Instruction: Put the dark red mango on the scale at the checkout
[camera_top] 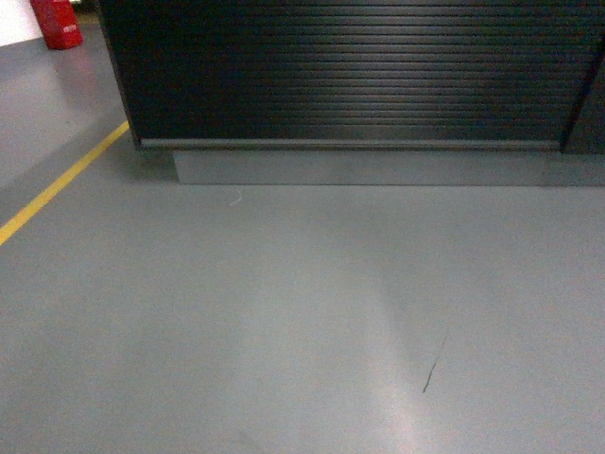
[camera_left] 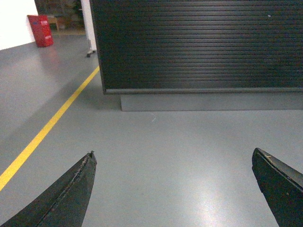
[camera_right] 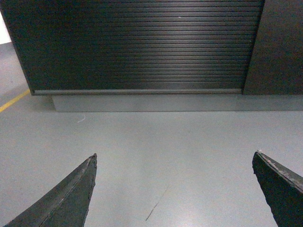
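Note:
The checkout (camera_top: 350,76) fills the top of the head view, with its ribbed black front over a grey base; only this front shows, not its top. The same counter appears as the checkout (camera_left: 199,45) in the left wrist view and the checkout (camera_right: 137,45) in the right wrist view. My left gripper (camera_left: 173,153) is open over bare grey floor, nothing between its fingers. My right gripper (camera_right: 174,155) is open too, also empty, above the floor. Neither gripper shows in the head view. The dark red mango and the scale are out of view.
A yellow floor line (camera_top: 57,184) runs diagonally at the left, also visible as the yellow line (camera_left: 52,120). A red box (camera_top: 57,21) stands far left by a white wall. A darker plain panel (camera_right: 279,47) adjoins the counter's right end. A thin dark floor mark (camera_top: 433,364) lies ahead.

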Motion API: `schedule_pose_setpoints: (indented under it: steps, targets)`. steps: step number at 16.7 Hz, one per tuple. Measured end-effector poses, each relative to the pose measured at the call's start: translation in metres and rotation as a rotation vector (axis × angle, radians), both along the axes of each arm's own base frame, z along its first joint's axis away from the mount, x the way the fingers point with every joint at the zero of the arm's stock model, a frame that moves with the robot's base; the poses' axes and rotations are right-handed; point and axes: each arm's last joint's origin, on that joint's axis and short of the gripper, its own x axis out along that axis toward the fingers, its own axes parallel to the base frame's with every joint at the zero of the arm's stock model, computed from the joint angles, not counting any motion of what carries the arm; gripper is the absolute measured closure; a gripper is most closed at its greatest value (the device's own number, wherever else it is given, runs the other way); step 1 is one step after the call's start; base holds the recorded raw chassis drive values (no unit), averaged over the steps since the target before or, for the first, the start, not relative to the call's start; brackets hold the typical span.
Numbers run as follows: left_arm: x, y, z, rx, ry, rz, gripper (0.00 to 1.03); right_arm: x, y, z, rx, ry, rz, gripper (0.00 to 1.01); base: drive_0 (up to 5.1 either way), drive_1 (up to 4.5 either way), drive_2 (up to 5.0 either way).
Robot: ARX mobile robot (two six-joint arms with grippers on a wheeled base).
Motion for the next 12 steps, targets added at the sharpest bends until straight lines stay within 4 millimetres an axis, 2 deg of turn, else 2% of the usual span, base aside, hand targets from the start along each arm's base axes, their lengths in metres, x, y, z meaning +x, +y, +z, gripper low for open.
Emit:
schedule_pose_setpoints:
  steps: [12]
  targets:
    - [0.0, 0.0, 0.0, 0.0, 0.0, 0.0, 0.05, 0.0, 0.0, 0.0, 0.0, 0.0, 0.0, 0.03, 0.0, 4.17, -4.2]
